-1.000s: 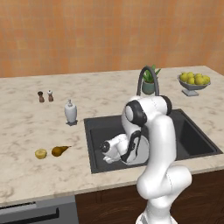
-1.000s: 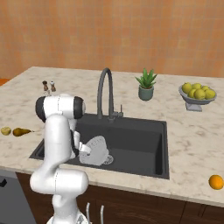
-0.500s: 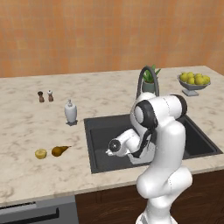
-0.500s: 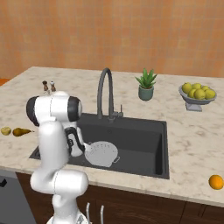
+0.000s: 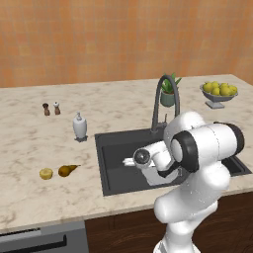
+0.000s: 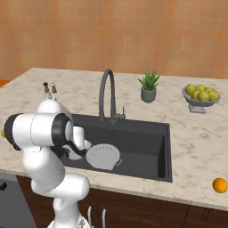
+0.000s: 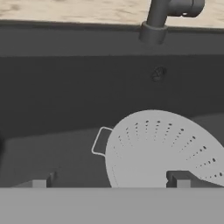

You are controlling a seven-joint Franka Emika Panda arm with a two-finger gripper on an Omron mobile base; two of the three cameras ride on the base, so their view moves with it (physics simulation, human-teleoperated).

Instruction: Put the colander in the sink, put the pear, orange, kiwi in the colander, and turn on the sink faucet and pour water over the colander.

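Clearing claw (image 7: 109, 180): jaws wide, holding nothing — I lift straight up.
Colander (image 6: 103, 156): sitting in the sink (image 6: 147, 138).
Pear (image 5: 66, 170): on the counter.

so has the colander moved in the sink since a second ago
Yes. In the right base view the colander has gone right along the sink floor, nearer the faucet base line, clear of the open hand.
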